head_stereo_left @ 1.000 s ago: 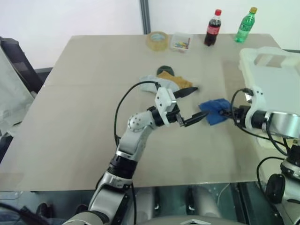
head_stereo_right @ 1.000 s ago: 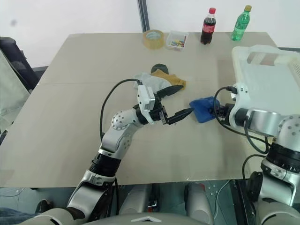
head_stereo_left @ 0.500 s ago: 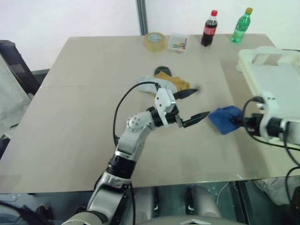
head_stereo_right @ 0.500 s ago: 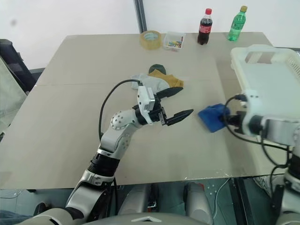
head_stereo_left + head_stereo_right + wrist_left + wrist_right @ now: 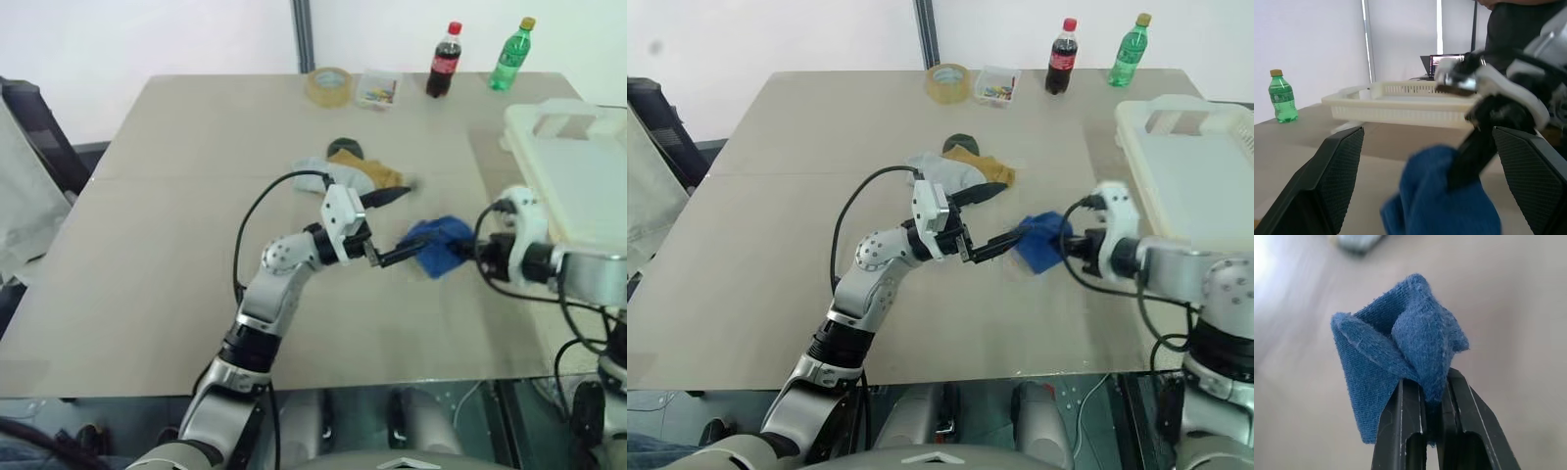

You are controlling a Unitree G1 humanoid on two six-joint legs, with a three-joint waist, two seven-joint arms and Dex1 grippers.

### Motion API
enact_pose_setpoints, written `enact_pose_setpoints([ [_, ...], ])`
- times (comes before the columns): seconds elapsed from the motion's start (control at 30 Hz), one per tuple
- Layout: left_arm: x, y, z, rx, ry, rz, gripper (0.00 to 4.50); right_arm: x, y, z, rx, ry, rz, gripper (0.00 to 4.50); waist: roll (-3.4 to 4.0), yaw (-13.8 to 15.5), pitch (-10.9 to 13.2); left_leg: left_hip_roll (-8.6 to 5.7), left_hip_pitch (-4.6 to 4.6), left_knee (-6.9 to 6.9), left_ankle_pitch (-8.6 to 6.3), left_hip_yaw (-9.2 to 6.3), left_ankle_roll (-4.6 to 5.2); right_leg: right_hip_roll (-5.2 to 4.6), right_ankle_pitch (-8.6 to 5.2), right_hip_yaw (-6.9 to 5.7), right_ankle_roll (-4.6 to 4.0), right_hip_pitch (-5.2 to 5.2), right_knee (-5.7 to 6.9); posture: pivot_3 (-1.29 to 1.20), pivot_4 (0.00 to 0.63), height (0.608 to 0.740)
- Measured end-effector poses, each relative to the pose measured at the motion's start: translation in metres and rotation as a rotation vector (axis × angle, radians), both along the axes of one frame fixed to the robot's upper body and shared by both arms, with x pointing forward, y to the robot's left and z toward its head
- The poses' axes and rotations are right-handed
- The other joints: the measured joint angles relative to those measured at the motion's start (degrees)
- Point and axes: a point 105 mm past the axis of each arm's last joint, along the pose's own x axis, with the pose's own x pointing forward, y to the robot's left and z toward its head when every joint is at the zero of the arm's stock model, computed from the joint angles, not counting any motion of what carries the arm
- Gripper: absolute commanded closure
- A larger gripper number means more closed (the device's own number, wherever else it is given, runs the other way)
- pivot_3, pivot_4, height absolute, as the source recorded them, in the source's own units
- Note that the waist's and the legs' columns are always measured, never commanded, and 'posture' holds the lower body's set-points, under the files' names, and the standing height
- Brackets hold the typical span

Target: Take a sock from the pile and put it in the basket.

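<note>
1. We see the right gripper (image 5: 1432, 396) pinched tight on the sock (image 5: 1400, 357), the blue cloth bunching up out of its two black fingers (image 5: 1400, 421).
2. In the head views the sock (image 5: 434, 243) hangs from that gripper (image 5: 468, 250) over the table (image 5: 176, 255), apparently lifted clear of the surface, though we cannot be sure of the gap beneath it.
3. The left gripper (image 5: 390, 227) stands wide open and holds nothing; its lower fingertip sits just beside the sock, and in the left wrist view the blue cloth (image 5: 1444, 196) lies between its two spread fingers (image 5: 1332, 186).
4. The pile (image 5: 355, 171) rests behind the left gripper, with pale grey, mustard-yellow and dark socks touching one another.
5. The basket (image 5: 578, 166) sits at the table's right edge, near the right arm, the sock well outside it.
6. At the far edge stand a roll of tape (image 5: 328, 85), a small clear box (image 5: 378, 88), a cola bottle (image 5: 445, 61) and a green bottle (image 5: 512, 54).
</note>
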Motion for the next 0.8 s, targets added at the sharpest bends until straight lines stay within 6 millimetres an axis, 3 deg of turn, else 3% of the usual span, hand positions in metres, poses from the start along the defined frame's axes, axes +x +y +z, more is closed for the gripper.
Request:
enact_pose_setpoints([
  [0.3,-0.004,-0.012,-0.002,-0.017,0.036,-0.055,0.0,0.007,-0.073,0.033,-0.043,-0.002,-0.218,4.38,0.0,0.0,0.0,-0.02,0.01,0.0,0.0,0.09,0.01,-0.01,0.0,0.05,0.0,-0.01,-0.02,0.0,0.15,0.735],
  [0.33,-0.005,-0.017,-0.002,-0.008,0.039,-0.083,0.0,0.009,-0.088,0.047,-0.022,-0.024,-0.272,4.38,0.0,0.0,0.0,-0.03,0.02,0.0,-0.01,0.09,0.03,0.02,0.0,0.06,0.0,-0.01,-0.01,0.0,0.15,0.735],
  [0.43,-0.003,-0.025,0.002,-0.008,0.034,-0.107,0.0,0.012,-0.104,0.058,0.003,-0.037,-0.335,4.38,0.0,0.0,0.0,-0.04,0.02,0.0,-0.03,0.1,0.05,0.04,0.0,0.06,0.0,0.0,-0.02,0.0,0.15,0.735],
  [0.73,-0.002,-0.038,0.002,0.0,0.05,-0.155,0.0,0.021,-0.153,0.043,0.169,0.034,-0.573,4.38,-0.01,0.0,0.0,-0.04,0.02,0.0,0.01,0.17,-0.02,0.03,0.01,0.1,0.01,-0.01,-0.03,0.0,0.15,0.735],
  [0.8,-0.003,-0.039,0.002,0.006,0.05,-0.166,0.0,0.022,-0.162,0.037,0.176,0.047,-0.621,3.62,0.0,0.0,0.0,-0.03,0.02,0.0,0.01,0.19,-0.02,0.03,0.01,0.11,0.01,-0.01,-0.03,0.0,0.15,0.735],
])
